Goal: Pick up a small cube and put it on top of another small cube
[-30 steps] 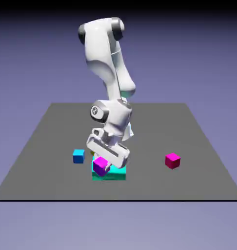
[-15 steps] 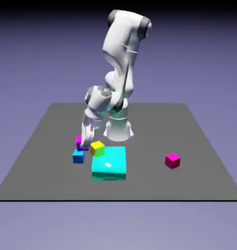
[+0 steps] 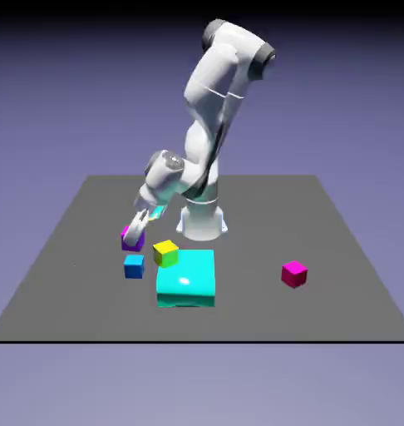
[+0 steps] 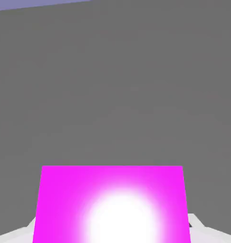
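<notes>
In the exterior view my gripper is shut on the small cube, which has a magenta top and purple sides. I hold it in the air just above and slightly behind the small blue cube, which rests on the table. The hand view shows the held cube's bright magenta face filling the bottom, with my pale fingertips peeking out at its lower corners. Mostly grey table shows beyond it there; the blue cube is out of that view.
A yellow-green small cube sits just right of the blue one, touching the back left corner of a large cyan block. A pink-magenta cube lies far to the exterior view's right. The robot base stands behind.
The arm has swung from over the cyan block to the exterior view's left, carrying the purple cube, and lifted it slightly above the blue cube. The yellow-green cube has become visible.
</notes>
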